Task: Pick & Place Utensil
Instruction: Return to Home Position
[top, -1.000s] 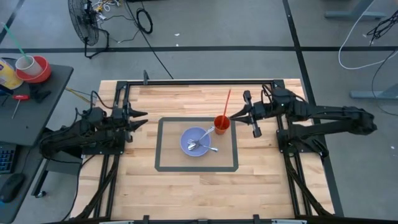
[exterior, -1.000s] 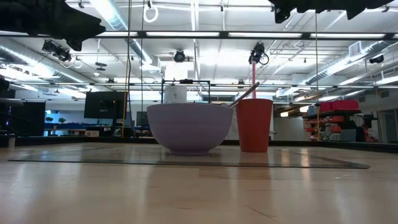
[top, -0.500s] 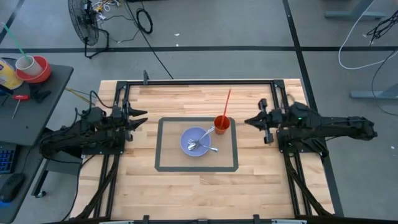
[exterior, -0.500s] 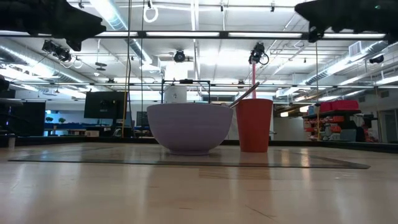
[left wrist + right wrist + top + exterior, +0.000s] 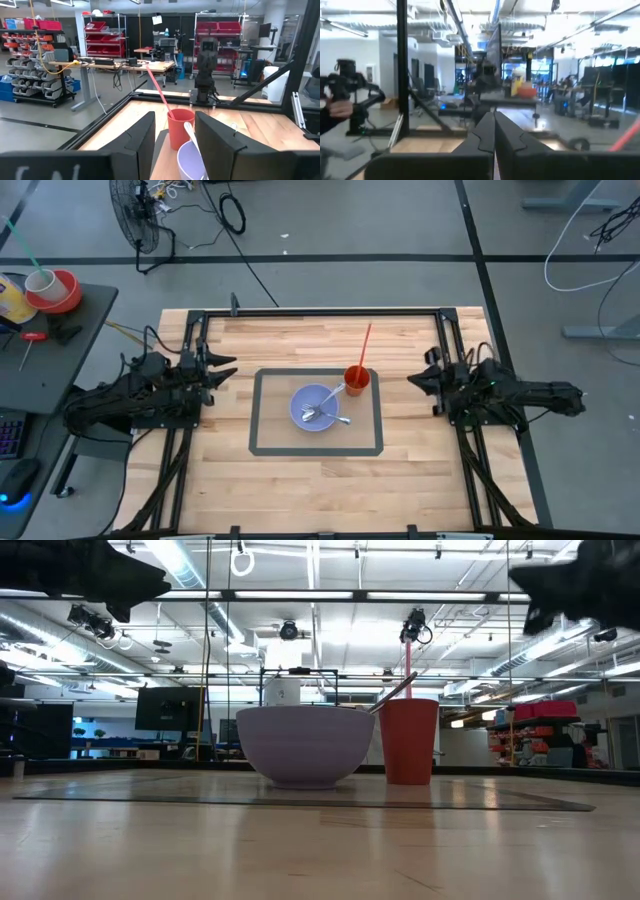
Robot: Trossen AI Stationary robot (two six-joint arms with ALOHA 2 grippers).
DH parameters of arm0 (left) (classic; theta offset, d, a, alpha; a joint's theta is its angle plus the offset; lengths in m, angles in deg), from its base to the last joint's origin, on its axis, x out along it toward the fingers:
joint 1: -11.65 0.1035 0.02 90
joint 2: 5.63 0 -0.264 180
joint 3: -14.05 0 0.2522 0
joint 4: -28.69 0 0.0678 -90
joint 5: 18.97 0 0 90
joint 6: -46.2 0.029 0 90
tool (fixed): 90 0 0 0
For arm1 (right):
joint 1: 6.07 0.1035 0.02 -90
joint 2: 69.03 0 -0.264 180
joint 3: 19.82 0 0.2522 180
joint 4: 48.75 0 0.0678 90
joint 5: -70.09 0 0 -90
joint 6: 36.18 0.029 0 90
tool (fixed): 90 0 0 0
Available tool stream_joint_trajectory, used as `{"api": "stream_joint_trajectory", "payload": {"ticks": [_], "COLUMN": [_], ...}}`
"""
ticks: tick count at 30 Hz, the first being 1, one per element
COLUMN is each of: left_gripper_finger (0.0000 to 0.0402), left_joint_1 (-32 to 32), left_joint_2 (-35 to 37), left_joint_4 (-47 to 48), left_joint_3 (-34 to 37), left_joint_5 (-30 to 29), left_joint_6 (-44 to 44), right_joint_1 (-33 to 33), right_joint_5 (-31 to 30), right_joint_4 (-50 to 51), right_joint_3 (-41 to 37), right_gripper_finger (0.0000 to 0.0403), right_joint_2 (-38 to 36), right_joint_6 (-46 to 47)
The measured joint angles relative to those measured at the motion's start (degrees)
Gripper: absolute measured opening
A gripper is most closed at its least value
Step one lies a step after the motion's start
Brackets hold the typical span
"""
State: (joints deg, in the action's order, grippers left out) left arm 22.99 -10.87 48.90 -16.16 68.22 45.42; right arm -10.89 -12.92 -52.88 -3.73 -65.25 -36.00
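An orange cup (image 5: 357, 377) stands on a grey-bordered mat (image 5: 262, 412) at the table's middle. A thin red straw (image 5: 365, 342) leans out of it toward the far edge. A lavender bowl (image 5: 316, 408) sits next to the cup with metal utensils (image 5: 322, 416) in it. A spoon (image 5: 336, 390) slants between bowl and cup. The low view shows the bowl (image 5: 300, 745) and the cup (image 5: 409, 741). My left gripper (image 5: 226, 368) hovers open at the left, and its wrist view faces the cup (image 5: 180, 128). My right gripper (image 5: 418, 381) is shut at the right (image 5: 494, 134), apart from the cup.
Black frame rails (image 5: 320, 311) run along the table's edges. Bare wood lies on the near side of the mat and on both sides of it. A side table (image 5: 40, 330) with a keyboard and a mouse stands beyond the left edge, and a fan (image 5: 135, 220) stands on the floor.
My right gripper has drawn back from beside the orange cup toward the table's right edge, and its arm has folded in. The cup, straw, bowl and utensils have stayed where they were.
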Motion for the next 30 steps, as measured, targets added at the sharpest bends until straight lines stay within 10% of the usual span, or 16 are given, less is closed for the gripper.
{"api": "stream_joint_trajectory", "payload": {"ticks": [17, 22, 30], "left_gripper_finger": [0.0133, 0.01, 0.0007], "left_joint_1": [-0.02, -2.1, -5.19], "left_joint_2": [-2.75, -1.07, 5.1], "left_joint_4": [-0.56, -2.18, -6.59], "left_joint_3": [0.04, 0.04, 6.84], "left_joint_5": [-0.11, 5.33, -3.75], "left_joint_6": [-2.62, -2.62, -2.22], "right_joint_1": [1.24, 1.24, 1.24], "right_joint_5": [-1.04, -1.04, -1.01], "right_joint_4": [7.0, 7.02, 7.15], "right_joint_3": [-1.47, -1.47, -1.45], "right_gripper_finger": [0.002, 0.002, 0.002], "right_joint_2": [0.46, 0.49, 0.49], "right_joint_6": [3.87, 3.87, 3.85]}}
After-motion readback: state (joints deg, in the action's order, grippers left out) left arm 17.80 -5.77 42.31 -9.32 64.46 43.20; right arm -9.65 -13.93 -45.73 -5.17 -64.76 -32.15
